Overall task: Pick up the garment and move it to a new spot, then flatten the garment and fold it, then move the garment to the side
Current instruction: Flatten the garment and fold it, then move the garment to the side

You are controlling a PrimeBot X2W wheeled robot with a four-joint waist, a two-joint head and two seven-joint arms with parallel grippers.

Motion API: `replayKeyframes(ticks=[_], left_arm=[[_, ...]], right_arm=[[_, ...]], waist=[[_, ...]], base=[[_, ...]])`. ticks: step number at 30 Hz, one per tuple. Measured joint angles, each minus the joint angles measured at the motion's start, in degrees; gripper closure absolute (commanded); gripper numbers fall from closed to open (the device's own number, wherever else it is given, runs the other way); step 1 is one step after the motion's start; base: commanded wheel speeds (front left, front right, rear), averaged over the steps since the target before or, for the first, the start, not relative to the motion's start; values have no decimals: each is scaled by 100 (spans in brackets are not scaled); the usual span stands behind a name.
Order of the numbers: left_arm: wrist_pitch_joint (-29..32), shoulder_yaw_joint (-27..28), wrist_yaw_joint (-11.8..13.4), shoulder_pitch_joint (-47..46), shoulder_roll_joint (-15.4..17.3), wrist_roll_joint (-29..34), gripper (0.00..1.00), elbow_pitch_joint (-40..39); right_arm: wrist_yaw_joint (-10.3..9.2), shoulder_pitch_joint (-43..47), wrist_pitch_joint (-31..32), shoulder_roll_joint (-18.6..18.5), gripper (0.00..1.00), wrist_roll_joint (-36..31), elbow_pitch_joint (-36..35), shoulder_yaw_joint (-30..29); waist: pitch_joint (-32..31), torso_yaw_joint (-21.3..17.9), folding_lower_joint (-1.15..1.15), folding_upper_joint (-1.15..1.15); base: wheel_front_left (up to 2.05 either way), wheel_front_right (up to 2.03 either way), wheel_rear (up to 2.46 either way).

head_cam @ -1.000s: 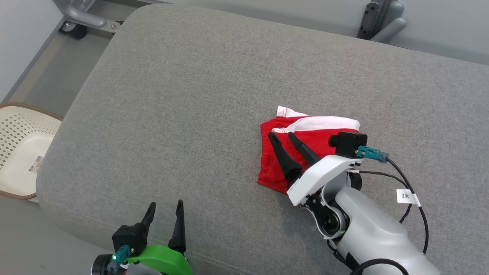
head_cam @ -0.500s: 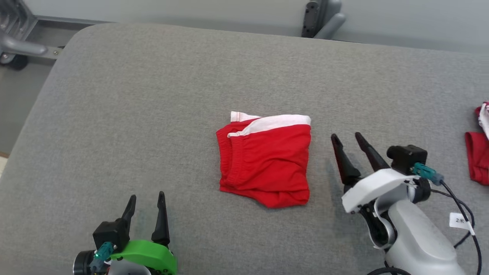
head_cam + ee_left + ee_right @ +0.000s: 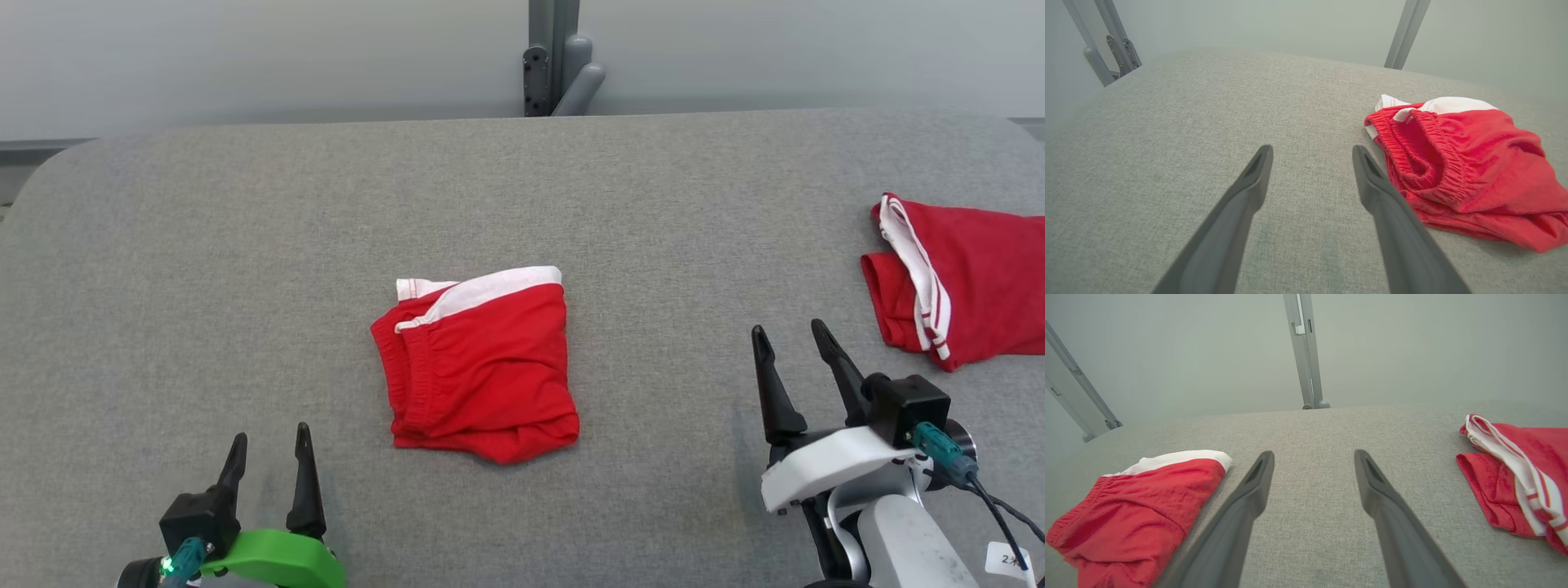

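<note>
The garment (image 3: 482, 376), folded red fabric shorts with a white band, lies near the middle of the grey fabric-covered counter (image 3: 245, 245), with nothing holding it. The left end effector (image 3: 271, 433) hovers at the near edge, its fingers spread wide and empty. The right end effector (image 3: 789, 327) is likewise wide open and empty, between the garment and a crumpled red cloth with white stripes (image 3: 971, 278), possibly a shirt, at the right edge.

The red garment (image 3: 482, 371) (white band along its far edge) lies folded on the grey cushion (image 3: 245, 245).
</note>
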Motion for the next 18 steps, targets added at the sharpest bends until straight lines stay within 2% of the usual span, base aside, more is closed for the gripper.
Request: replayKeyframes(ticks=[8,18], left_arm=[[0,276,-65,170,-2,205,0,-164],[0,353,-58,322,-3,288,0,-320]], right_arm=[[0,356,0,73,0,-215,-390,26],[0,552,0,78,0,-48,-426,137]], waist=[[-207,-351,0,0],[-370,-493,0,0]], base=[[0,0,0],[0,0,0]])
